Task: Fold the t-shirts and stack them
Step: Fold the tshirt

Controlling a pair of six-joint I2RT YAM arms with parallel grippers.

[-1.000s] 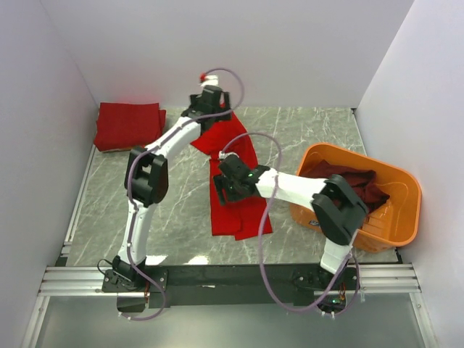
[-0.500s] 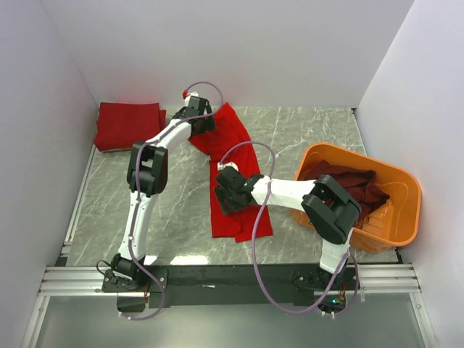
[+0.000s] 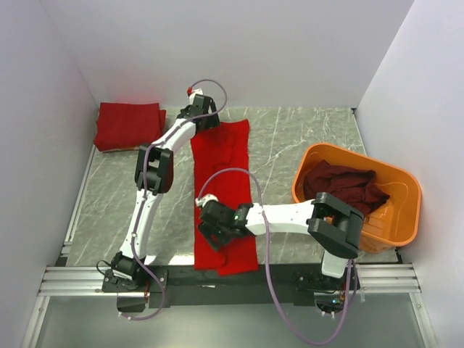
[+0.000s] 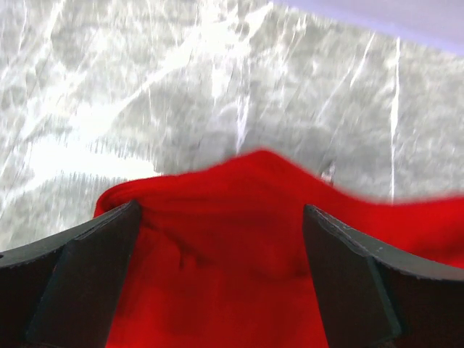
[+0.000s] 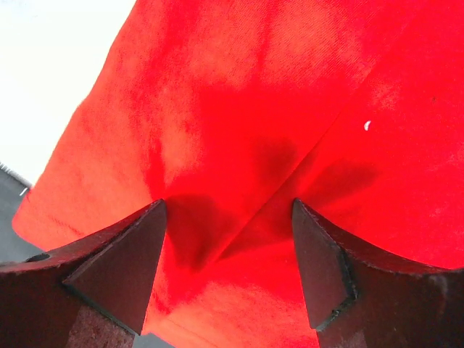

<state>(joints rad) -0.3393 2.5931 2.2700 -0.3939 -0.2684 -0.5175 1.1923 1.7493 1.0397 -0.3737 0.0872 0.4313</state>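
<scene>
A bright red t-shirt (image 3: 221,163) lies stretched out as a long strip down the middle of the table. My left gripper (image 3: 205,119) is at its far end. In the left wrist view the jaws stand wide apart with bunched red cloth (image 4: 217,275) between them, gripper (image 4: 221,212). My right gripper (image 3: 212,235) is over the shirt's near end. In the right wrist view its jaws stand apart over a crease in the cloth (image 5: 239,109), gripper (image 5: 228,206). A stack of folded red t-shirts (image 3: 129,125) sits at the back left. Dark maroon t-shirts (image 3: 341,185) lie in the tub.
An orange plastic tub (image 3: 395,217) stands at the right. White walls close in the marble table (image 3: 304,138) on the left, back and right. A metal rail (image 3: 232,279) runs along the near edge by the arm bases.
The shirt lay crooked and slanting on the table. Now it lies straightened in a long strip. My right gripper has moved toward the near edge, and my left stayed at the far end.
</scene>
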